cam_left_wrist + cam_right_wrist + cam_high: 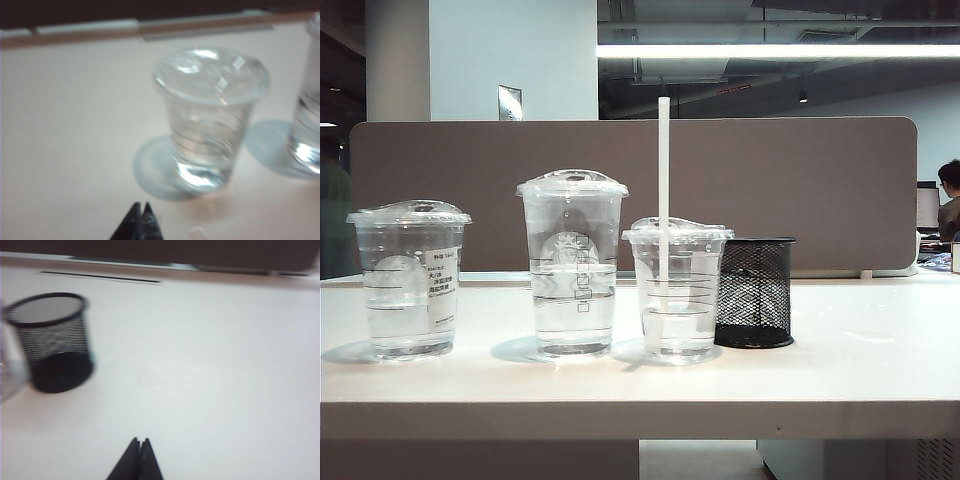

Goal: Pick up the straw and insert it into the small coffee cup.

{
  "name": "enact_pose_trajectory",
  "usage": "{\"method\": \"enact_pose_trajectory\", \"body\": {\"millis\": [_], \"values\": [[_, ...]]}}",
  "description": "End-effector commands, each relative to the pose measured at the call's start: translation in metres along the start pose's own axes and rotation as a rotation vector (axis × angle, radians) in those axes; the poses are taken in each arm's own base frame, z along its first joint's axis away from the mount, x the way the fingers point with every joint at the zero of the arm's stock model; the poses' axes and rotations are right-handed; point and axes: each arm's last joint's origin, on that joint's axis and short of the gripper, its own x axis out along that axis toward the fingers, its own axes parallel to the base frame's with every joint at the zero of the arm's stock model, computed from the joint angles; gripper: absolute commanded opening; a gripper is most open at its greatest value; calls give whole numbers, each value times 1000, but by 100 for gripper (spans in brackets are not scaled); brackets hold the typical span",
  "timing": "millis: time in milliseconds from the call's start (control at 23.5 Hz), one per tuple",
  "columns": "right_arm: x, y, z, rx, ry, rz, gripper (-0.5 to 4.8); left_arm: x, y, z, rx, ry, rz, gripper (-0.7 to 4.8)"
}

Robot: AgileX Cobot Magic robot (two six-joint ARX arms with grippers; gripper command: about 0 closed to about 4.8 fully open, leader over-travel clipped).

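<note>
The white straw (663, 180) stands upright in the small coffee cup (695, 290), through its clear lid, and rises well above every cup. This cup holds some water and stands third from the left on the table, touching nothing else. Neither arm shows in the exterior view. My left gripper (140, 205) is shut and empty, low over the table short of a lidded clear cup (210, 120). My right gripper (140, 440) is also shut and empty above bare tabletop. A blurred sliver of the small coffee cup (7, 377) shows at that view's edge.
A wide clear cup with a white label (410, 280) stands at the left and a tall clear cup with a round logo (572, 260) in the middle. A black mesh pen holder (755, 292) (52, 340) sits just right of the small cup. A brown partition (800, 190) backs the white table (860, 360).
</note>
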Motion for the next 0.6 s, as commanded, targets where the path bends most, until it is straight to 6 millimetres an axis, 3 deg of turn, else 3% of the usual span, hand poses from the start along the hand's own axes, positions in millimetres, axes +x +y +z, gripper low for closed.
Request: {"method": "enact_pose_trajectory", "body": {"millis": [43,595], "values": [[0,-6,-1,10,-7,-60,-8,0,6,0,-12,1,61,-4],[0,-4,-1,7,-6,-44,-8,-1,9,0,-18,4,93,-4]]}}
